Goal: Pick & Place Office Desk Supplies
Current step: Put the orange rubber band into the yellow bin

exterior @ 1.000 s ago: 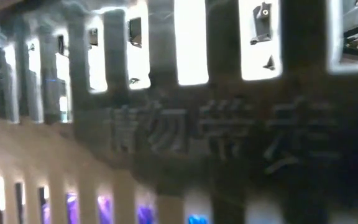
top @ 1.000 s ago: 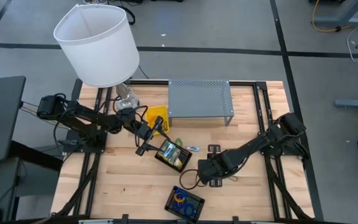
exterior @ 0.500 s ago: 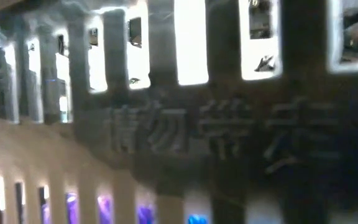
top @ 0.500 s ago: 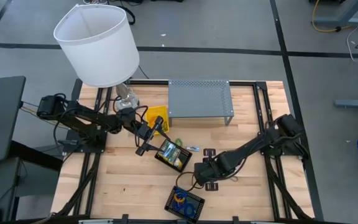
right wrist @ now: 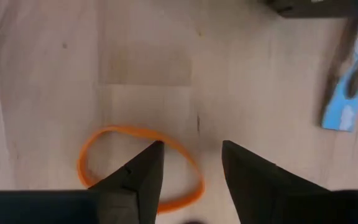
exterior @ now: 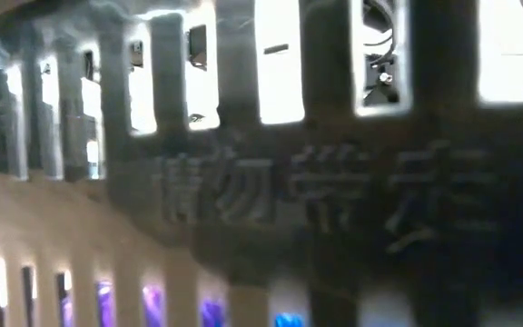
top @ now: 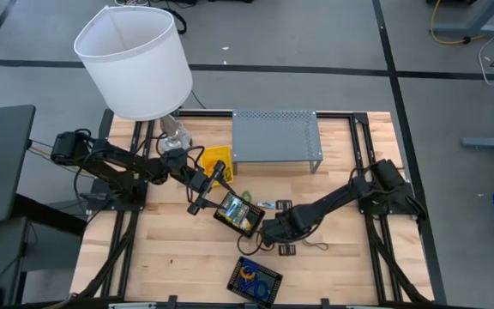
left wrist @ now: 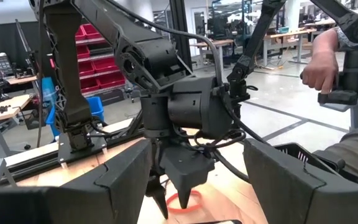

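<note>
A: Right gripper [top: 268,233] has travelled since a second ago, mostly down toward the table. It now sits just beside the black tray [top: 237,213] that lies in front of the grey perforated shelf.

B: Jaws?

A: Apart, with a gap between the fingers [right wrist: 135,177]. The gripper is pointed down over an orange rubber band [right wrist: 138,167] lying flat on the wooden table [top: 178,257]. One finger tip overlaps the loop's edge; the other stands outside it. Nothing is gripped. Whether the tips touch the band cannot be told.

B: Left arm?

A: Unmoved across the frames. Left gripper [top: 204,194] hovers on the lamp [top: 135,60] side of the shelf front, next to the yellow item [top: 216,161], jaws wide apart and empty.

B: Other supplies?

A: A small blue packet [right wrist: 347,93] lies close to the band, between shelf and right gripper. A second black tray [top: 254,279] with blue contents rests farther from the shelf, at the table's near edge. Both as before. The low view is too blurred to use.
</note>
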Controlling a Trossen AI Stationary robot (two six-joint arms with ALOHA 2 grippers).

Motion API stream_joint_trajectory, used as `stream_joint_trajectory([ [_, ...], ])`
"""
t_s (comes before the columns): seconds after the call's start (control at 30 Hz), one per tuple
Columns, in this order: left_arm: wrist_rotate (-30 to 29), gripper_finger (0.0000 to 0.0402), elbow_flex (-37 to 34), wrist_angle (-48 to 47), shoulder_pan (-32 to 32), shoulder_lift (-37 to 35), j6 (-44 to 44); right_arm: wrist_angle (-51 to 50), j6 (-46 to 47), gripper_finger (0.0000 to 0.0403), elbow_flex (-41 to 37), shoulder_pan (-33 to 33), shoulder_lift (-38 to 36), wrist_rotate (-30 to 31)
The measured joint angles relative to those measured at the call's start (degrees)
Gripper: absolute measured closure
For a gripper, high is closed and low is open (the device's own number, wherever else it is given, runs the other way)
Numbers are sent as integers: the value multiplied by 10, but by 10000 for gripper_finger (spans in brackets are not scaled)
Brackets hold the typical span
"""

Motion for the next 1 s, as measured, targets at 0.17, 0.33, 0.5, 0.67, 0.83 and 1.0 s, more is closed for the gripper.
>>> stream_joint_trajectory([
  [0.17,0,141,0,-4,0,0,1,7,1,314,2,2,11,-4],
  [0.33,0,141,0,-3,0,0,3,17,10,391,1,7,8,-11],
  [0.5,0,141,0,-3,0,0,3,18,41,400,-1,21,6,13],
  [0.67,0,141,0,-4,0,0,2,25,71,401,-2,41,-15,51],
  [0.83,0,141,0,-2,-1,0,-8,22,82,401,12,58,-46,124],
  [1.0,0,141,0,18,-2,0,-31,30,68,402,41,64,-77,257],
])
